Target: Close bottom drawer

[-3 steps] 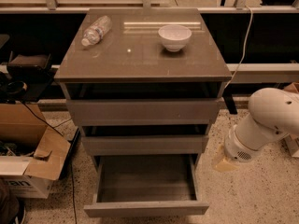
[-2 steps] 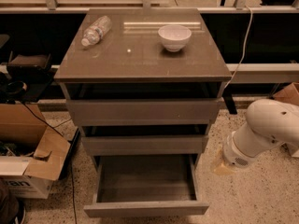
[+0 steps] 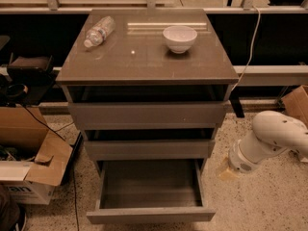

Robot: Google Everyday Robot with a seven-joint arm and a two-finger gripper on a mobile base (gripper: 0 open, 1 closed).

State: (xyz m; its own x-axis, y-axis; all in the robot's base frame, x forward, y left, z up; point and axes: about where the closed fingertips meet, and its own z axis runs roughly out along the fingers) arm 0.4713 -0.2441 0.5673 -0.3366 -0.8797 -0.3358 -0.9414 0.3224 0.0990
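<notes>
The bottom drawer is the lowest of three grey-brown drawers and stands pulled far out, its shallow box empty. The two drawers above it, the middle drawer and the top drawer, stand slightly out. My white arm reaches in from the right, low beside the cabinet. My gripper is at the arm's end near the floor, just right of the open bottom drawer's side wall and apart from it.
A white bowl and a plastic bottle lying on its side are on the cabinet top. Open cardboard boxes stand on the floor at left, another box at right. A cable hangs behind.
My arm has shifted down. The drawers have not moved.
</notes>
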